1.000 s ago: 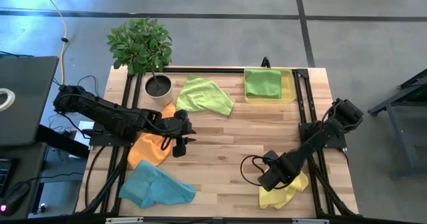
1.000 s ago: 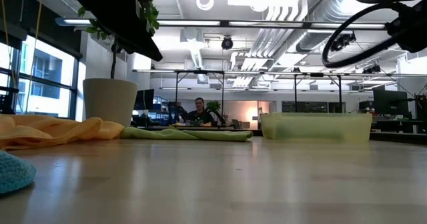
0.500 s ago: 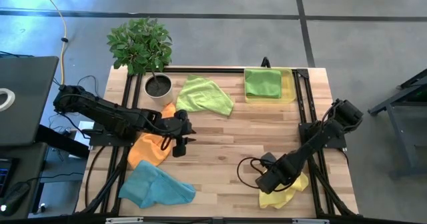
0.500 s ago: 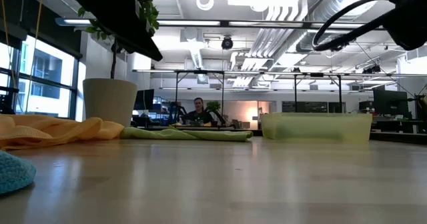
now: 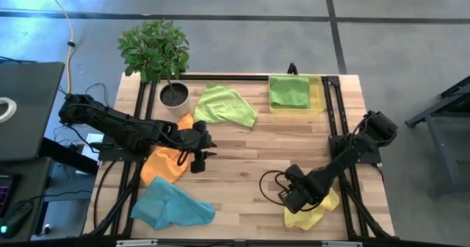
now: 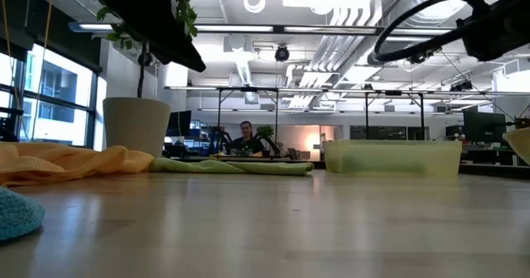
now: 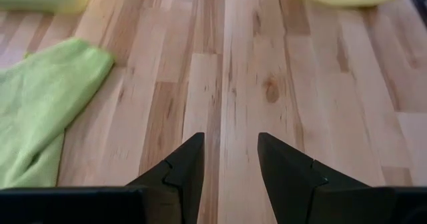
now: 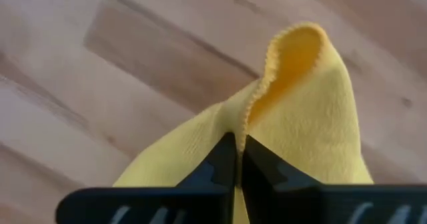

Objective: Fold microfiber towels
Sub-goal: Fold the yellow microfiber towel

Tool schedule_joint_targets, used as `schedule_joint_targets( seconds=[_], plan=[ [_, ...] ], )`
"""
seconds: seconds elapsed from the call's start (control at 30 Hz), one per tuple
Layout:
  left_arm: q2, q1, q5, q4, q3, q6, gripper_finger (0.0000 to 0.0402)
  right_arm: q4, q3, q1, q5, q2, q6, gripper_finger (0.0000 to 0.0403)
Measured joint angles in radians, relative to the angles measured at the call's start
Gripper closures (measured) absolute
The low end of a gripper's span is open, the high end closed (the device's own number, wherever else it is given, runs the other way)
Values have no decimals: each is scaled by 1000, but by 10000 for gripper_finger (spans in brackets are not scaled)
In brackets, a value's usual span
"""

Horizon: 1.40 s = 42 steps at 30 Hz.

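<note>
Right hand (image 8: 238, 159) closed since a second ago, now pinching yellow towel (image 8: 300, 111) edge; shifted slightly leftward.

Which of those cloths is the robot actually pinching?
The yellow towel, pinched by the right gripper. The orange, blue and green ones lie untouched.

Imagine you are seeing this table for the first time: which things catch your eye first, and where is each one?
The bright cloths scattered on the wooden table stand out first: a crumpled lime green towel near the potted plant, an orange towel and a light blue towel on the left side. At the front right, the right gripper has its fingers pinched shut on an edge of the yellow towel. A folded green towel lies in the translucent tray at the far edge.
</note>
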Motion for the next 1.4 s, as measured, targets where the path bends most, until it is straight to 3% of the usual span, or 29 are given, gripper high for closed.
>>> schedule_joint_targets(
  seconds=[0.27,0.7,0.97,1.17,1.27,1.4],
  plan=[
    [0,0,3,72,0,16,273,-9,59,-54,169,-4,-204,402],
    [0,-6,4,110,0,5,273,-20,282,-282,384,-4,-980,403],
    [0,-49,-2,226,0,31,273,4,358,-408,638,-5,-1094,403],
    [0,-70,-87,255,0,154,273,148,358,-457,634,-6,-1275,403],
    [6,-72,-127,243,0,157,273,205,358,-484,627,-21,-1267,403],
    [31,-72,-175,199,0,156,272,206,359,-531,538,-36,-1206,403]
  ],
)
